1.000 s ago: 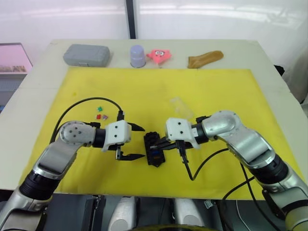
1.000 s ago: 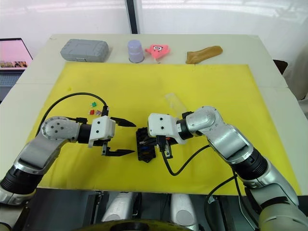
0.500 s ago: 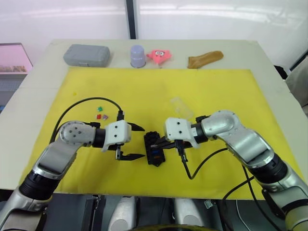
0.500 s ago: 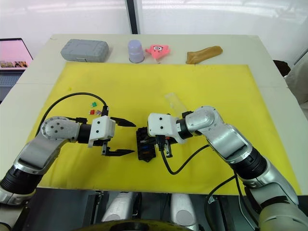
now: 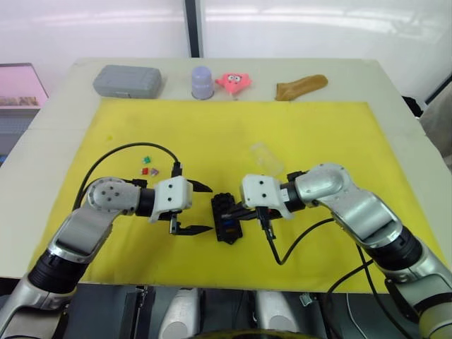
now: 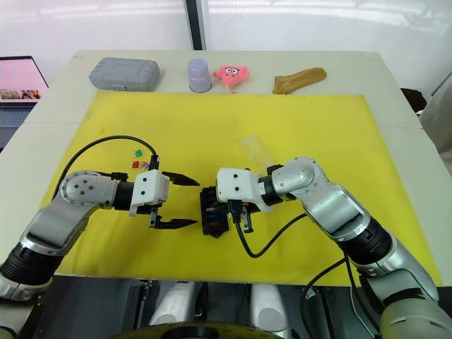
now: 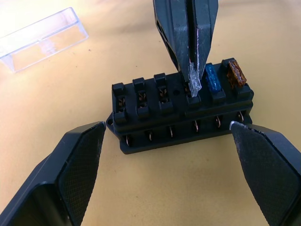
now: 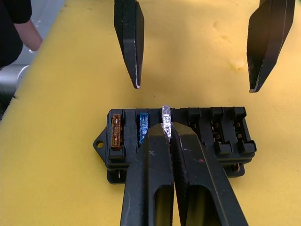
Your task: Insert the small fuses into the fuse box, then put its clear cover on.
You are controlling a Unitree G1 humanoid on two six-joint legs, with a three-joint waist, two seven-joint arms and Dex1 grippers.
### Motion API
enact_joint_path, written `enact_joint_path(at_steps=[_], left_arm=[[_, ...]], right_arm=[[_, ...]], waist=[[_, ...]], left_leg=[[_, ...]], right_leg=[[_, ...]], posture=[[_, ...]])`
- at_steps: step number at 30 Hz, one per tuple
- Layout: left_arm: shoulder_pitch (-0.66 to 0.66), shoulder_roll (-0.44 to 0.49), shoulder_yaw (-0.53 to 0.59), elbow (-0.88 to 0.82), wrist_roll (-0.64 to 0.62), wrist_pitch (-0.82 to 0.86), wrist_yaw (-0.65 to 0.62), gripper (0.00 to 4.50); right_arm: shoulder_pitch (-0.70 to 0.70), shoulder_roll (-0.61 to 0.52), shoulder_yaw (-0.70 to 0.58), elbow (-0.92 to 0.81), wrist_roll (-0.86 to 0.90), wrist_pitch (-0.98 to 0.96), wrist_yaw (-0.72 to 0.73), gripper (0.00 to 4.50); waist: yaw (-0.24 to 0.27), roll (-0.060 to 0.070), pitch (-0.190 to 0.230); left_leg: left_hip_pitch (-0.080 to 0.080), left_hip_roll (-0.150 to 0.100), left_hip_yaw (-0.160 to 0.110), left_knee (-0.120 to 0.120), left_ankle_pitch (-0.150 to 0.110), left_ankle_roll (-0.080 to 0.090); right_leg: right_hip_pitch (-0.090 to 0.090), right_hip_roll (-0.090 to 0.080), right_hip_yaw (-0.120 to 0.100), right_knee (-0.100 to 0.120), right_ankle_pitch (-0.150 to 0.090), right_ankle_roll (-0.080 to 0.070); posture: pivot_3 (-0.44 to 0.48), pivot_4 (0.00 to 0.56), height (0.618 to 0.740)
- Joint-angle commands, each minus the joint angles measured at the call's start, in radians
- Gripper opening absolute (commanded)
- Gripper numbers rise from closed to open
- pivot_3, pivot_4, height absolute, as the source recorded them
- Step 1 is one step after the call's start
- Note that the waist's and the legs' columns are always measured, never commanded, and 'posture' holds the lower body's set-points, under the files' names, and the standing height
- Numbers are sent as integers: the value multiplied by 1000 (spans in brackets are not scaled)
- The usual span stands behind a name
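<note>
The black fuse box [image 5: 227, 219] lies on the yellow mat between my two grippers. An orange fuse [image 8: 116, 131] and a blue fuse [image 8: 142, 128] sit in the two slots at one end. My right gripper [image 8: 167, 130] is shut on a small grey fuse [image 8: 165, 116], whose lower end is at the third slot beside the blue one. My left gripper [image 5: 210, 207] hangs open just left of the box, one finger on each side of its length, not touching it. Loose small fuses [image 5: 148, 167], red and green, lie further left. The clear cover [image 5: 265, 157] rests on the mat behind my right gripper.
Along the table's back edge stand a grey case [image 5: 127, 80], a lavender cup [image 5: 203, 82], a pink toy [image 5: 235, 81] and a tan object [image 5: 301, 86]. A black cable [image 5: 127, 150] loops over the mat by my left arm.
My right gripper has stayed almost still over the fuse box with the grey fuse. The left gripper stays put.
</note>
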Motion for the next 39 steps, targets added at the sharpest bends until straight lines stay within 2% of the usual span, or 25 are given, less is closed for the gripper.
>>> enact_joint_path(at_steps=[1,12,15,19,24,32,35,39], left_arm=[[-9,1,14,-19,-2,-18,3,4453],[-10,0,12,-23,-5,-13,3,4453],[-12,0,13,-17,-4,-15,3,4500],[-18,-2,12,-9,-3,-16,2,4500],[-35,-3,13,15,0,-27,-5,4500],[-19,7,22,-18,-49,-15,-38,4500],[7,26,31,-48,-72,-8,-60,4500],[23,48,29,-50,-66,-30,-78,4500]], right_arm=[[-2,-8,11,-42,-17,-13,-4,0],[-4,-14,36,-27,-51,-3,0,0],[-9,-14,10,-46,-18,21,8,964],[-21,-22,-22,-56,-1,26,12,2882],[-21,-36,-78,-68,47,5,33,2882],[51,25,-163,-67,136,-17,-22,2882],[106,40,-170,-90,151,-37,-46,1978],[149,66,-172,-93,164,-45,-80,53]], waist=[[0,0,0],[0,0,0],[0,0,0],[0,0,0],[1,0,0],[1,0,0],[1,0,0],[0,0,0]], left_leg=[[0,0,0,0,0,0],[0,0,0,0,0,0],[0,0,0,0,0,0],[0,0,0,0,0,1],[0,0,0,1,0,1],[0,0,0,1,-1,1],[0,0,0,1,-1,1],[0,0,0,1,-1,1]], right_leg=[[0,0,0,0,0,0],[0,0,0,0,0,0],[0,0,0,0,0,0],[1,0,0,0,0,0],[1,0,0,0,0,0],[1,0,0,0,0,0],[1,0,0,0,0,0],[1,0,0,0,0,0]], posture=[[0,150,740],[0,150,740],[0,150,740],[0,150,740],[0,150,740],[0,150,740],[0,150,740],[0,150,740]])
